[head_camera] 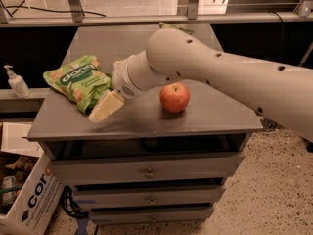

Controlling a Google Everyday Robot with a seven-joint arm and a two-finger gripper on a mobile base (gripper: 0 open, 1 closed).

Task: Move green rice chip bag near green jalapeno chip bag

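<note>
The green rice chip bag (78,81), puffy and light green with a dark oval logo, lies on the left part of the grey table top (146,119). My gripper (105,106) is low over the table at the bag's lower right edge, touching or almost touching it. My white arm (215,72) reaches in from the right and hides the gripper's base. Only a dark-green corner of the green jalapeno chip bag (174,28) shows, at the back of the table behind the arm.
A red apple (174,97) stands on the table right of the gripper, under the arm. A soap dispenser (16,82) stands on a ledge to the left. A cardboard box (30,199) sits on the floor at lower left. Drawers (149,170) are below the table top.
</note>
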